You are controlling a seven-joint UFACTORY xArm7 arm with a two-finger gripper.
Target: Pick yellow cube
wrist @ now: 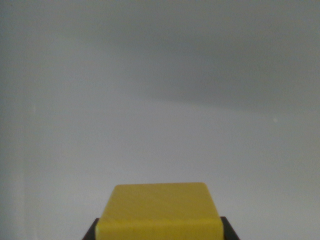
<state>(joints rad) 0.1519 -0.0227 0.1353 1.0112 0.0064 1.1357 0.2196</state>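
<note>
On the wrist view's left we see only a plain pale grey surface (60, 165), smooth and bare, with a faint speck or two on it. It runs from the near edge of the picture up toward the far part of the scene, where it darkens into a broad soft shadow (230, 65) that slants down toward the wrist view's right.

In the middle, at the very near edge, sits the yellow cube (159, 210). We look down on its top face, which has rounded corners, and on a strip of its front face below; the bottom of the picture cuts the rest off. Pressed against its lower left and lower right sides we see two dark pieces, which we take for the fingers (91, 232) of the gripper (159, 231). They touch the cube on both sides, so the gripper appears closed on it, holding it between them.

On the wrist view's right the same grey surface goes on, bare, with one small pale speck on it.
</note>
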